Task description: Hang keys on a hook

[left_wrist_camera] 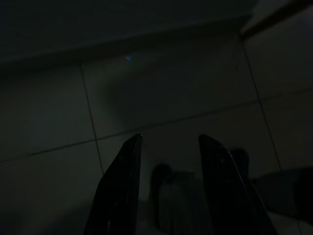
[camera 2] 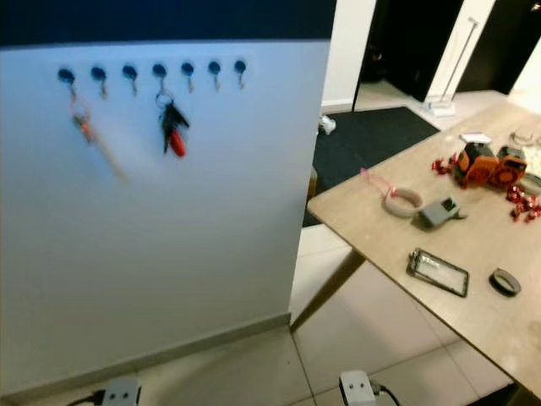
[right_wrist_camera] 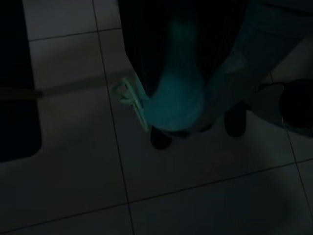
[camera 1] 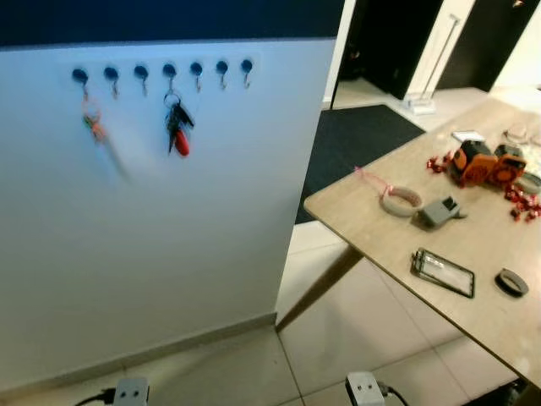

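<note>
A row of several blue-knobbed hooks [camera 1: 169, 71] runs along the top of a white wall. A bunch of keys with a black and red fob [camera 1: 177, 128] hangs from the middle hook. A second, blurred bunch with orange and green parts [camera 1: 93, 125] hangs from the leftmost hook. Both arms hang low; their grey ends show at the lower edge [camera 1: 131, 392] [camera 1: 364, 388]. In the dark left wrist view, my left gripper [left_wrist_camera: 170, 139] is open over floor tiles, with nothing between its fingers. The right wrist view is very dark, with a teal-tinted shape [right_wrist_camera: 178, 93] above the tiles.
To the right of the wall, a wooden table [camera 1: 380, 245] juts in. On it lie an orange and black device [camera 1: 478, 163], a pale ring [camera 1: 401, 200], a grey gadget [camera 1: 439, 211], a clear frame [camera 1: 443, 271] and a black ring [camera 1: 511, 282]. A dark mat [camera 1: 355, 139] lies behind it.
</note>
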You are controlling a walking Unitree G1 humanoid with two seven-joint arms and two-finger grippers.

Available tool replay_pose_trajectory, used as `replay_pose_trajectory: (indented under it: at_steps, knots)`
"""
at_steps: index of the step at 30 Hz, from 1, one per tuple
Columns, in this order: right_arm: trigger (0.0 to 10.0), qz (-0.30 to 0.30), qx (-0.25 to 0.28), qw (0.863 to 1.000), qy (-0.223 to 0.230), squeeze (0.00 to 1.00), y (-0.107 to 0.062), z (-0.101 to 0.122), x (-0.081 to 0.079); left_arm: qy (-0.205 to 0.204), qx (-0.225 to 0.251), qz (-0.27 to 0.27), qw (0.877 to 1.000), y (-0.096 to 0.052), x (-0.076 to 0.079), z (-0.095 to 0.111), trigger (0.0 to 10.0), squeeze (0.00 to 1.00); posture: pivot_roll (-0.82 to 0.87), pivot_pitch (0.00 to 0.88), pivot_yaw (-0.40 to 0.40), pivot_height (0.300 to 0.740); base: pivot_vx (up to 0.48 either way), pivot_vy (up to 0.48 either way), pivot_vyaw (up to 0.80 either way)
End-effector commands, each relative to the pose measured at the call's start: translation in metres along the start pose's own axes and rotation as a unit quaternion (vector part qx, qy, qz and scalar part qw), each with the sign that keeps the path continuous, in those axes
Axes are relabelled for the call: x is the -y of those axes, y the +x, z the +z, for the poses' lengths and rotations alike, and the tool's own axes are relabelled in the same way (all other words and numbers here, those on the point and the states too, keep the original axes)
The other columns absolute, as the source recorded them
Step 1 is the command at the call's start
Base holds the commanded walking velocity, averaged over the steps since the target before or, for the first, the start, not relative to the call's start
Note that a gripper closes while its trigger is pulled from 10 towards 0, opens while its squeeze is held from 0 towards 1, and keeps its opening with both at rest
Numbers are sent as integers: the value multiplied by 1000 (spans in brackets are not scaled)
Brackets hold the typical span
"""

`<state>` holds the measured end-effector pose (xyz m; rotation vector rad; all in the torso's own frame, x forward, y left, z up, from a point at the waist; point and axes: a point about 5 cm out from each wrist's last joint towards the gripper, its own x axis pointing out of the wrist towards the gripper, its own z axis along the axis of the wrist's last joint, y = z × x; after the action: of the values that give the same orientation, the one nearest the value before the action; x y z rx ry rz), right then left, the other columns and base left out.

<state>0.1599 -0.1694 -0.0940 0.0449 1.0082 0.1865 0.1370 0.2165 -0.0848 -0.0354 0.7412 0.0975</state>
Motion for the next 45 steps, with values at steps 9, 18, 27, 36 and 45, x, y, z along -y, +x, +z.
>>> replay_pose_trajectory:
  at_steps: [9, 18, 27, 36, 45]
  knots:
    - [10000, 2, -4, 1000, 8, 0, 0, -2, -3, 7, 4, 6, 1000, 0, -5, 3, 10000, 0, 114, 62, -58, 740, 0, 0, 0]
    - [10000, 3, -5, 1000, 8, 0, 0, -3, -3, 11, -6, 26, 1000, 0, -9, 1, 10000, 0, 113, 66, -61, 740, 0, -196, 0]
    - [10000, 2, 6, 1000, -21, 0, 1, 4, -2, -9, -11, 39, 999, 0, -11, 0, 10000, 0, 113, 61, -63, 740, 0, -160, 0]
    - [10000, 11, 6, 999, -37, 0, 2, 7, -4, -7, -9, 42, 999, 1, -10, 1, 10000, 0, 112, 54, -65, 740, 0, 0, 590]
    - [10000, 16, 8, 999, -35, 0, 2, 9, -5, -5, -5, 41, 999, 1, -10, 3, 10000, 0, 111, 48, -66, 740, 0, 0, 794]
